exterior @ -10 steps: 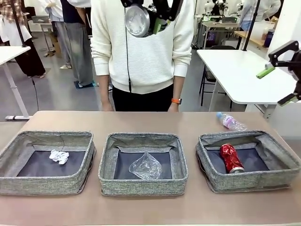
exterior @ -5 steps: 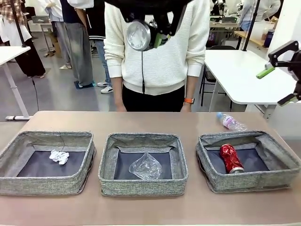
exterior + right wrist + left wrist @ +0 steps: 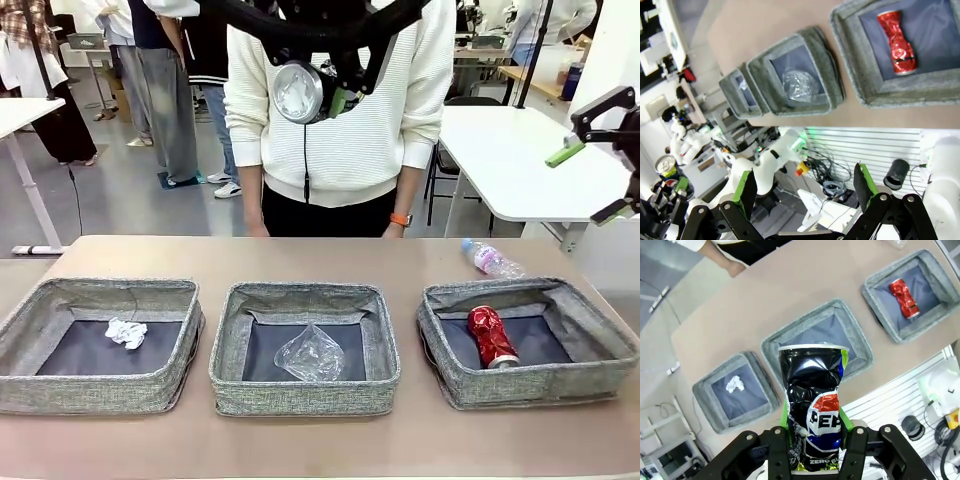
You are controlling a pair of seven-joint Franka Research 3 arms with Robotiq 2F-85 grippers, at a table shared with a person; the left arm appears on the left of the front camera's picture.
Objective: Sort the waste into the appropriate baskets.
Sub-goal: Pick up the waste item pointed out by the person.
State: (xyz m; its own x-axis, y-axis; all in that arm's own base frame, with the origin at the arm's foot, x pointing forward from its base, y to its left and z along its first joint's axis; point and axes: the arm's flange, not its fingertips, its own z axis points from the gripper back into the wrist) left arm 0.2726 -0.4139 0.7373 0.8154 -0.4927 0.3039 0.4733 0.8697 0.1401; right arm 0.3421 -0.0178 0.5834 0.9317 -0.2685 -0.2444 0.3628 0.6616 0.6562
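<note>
Currently the left gripper (image 3: 814, 426) hangs high above the bins, fingers clamped on the black can (image 3: 812, 380). The right gripper (image 3: 805, 187) is spread wide, empty. Risk: dropped here, the can bounces out or joins the plastic (image 3: 310, 352) in the middle bin (image 3: 858, 336), not the red can (image 3: 492, 336).

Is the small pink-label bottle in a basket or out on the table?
Out. The bottle lies on its side on the bare table, just behind the right basket's far wall.

The left hand (image 3: 814, 416) is up high in the middle and points straight down. Its two fingers squeeze a can (image 3: 812, 385) from both sides. The right hand (image 3: 590, 182) is lifted up at the right side, its fingers spread wide apart.
</note>
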